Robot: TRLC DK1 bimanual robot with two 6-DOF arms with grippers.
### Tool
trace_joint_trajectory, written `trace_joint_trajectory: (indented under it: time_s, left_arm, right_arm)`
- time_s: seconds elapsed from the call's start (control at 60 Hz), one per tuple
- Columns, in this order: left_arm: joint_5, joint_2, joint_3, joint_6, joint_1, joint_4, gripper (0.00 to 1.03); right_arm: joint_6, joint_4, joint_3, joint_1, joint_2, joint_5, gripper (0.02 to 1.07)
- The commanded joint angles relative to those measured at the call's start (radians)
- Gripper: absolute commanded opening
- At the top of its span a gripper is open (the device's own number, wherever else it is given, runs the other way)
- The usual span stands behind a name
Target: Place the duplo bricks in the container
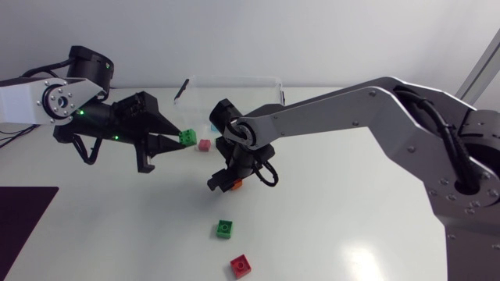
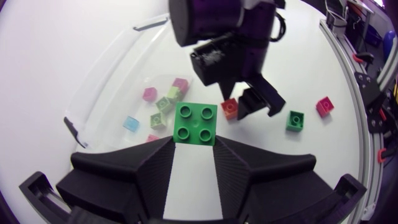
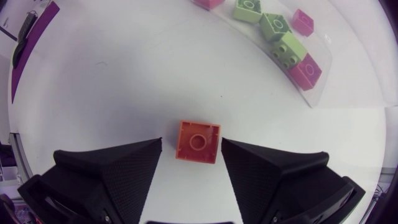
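Green brick [image 2: 195, 123] gripped by left end effector [image 2: 194, 140]; right end effector [image 3: 192, 147], downward, spread astride orange brick [image 3: 199, 142].

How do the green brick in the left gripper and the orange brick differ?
The green brick is clamped in the left gripper, off the table; the orange brick lies on the table, untouched, within the open right gripper. Green shows four studs, orange one ring. Both are square.
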Motion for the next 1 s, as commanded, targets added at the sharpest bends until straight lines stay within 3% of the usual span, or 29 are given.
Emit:
trace_joint_trajectory:
  time_s: [0.0,0.167,0.317,0.567,0.983]
  left_arm:
    - [0.013,-0.002,0.050,-0.123,0.009,0.058,0.15]
    - [0.013,0.041,0.114,-0.255,-0.003,0.143,0.15]
    - [0.005,0.119,0.205,-0.376,-0.014,0.214,0.15]
    - [-0.079,0.225,0.260,-0.506,-0.054,0.397,0.15]
    - [-0.191,0.415,0.396,-0.568,-0.069,0.438,0.18]
  right_arm:
    - [0.001,-0.021,0.024,0.012,0.035,0.010,0.58]
    - [-0.001,-0.018,0.021,0.017,0.035,0.013,0.38]
    - [-0.001,-0.022,0.001,0.020,0.026,0.018,0.35]
    - [-0.001,-0.021,-0.085,0.017,-0.086,0.027,0.35]
    - [0.014,-0.061,-0.146,-0.032,-0.354,0.038,0.34]
